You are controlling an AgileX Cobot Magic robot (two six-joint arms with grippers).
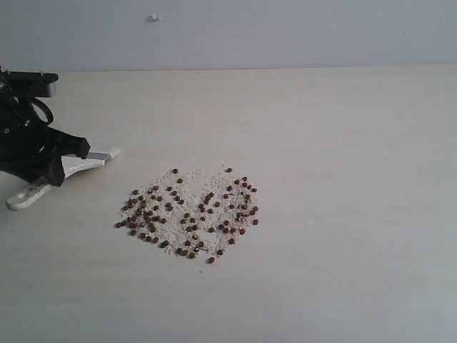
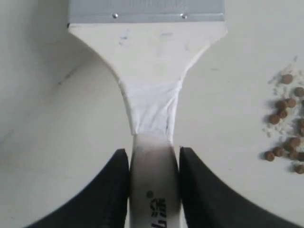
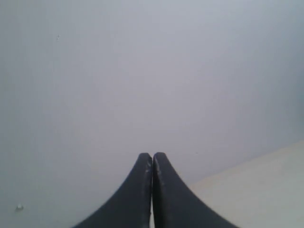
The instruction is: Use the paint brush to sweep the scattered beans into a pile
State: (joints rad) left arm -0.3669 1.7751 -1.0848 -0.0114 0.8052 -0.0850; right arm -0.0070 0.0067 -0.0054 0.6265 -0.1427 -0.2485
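Note:
The paint brush (image 1: 30, 191) lies at the table's left, its pale handle end toward the front and its silver metal band (image 1: 101, 156) toward the beans. My left gripper (image 1: 70, 161) is shut on the handle. In the left wrist view the black fingers (image 2: 111, 190) press both sides of the handle (image 2: 153, 109), and the band (image 2: 146, 12) is at the frame edge; the bristles are out of view there. The beans (image 1: 189, 211), reddish-brown among white crumbs, are spread in a loose patch mid-table, right of the brush; some beans (image 2: 285, 118) show beside it. My right gripper (image 3: 152, 156) is shut on nothing, facing the wall.
The pale wooden table (image 1: 343, 143) runs back to a grey wall (image 1: 285, 28) with a small white speck (image 1: 153, 17) on it. The right arm is outside the exterior view.

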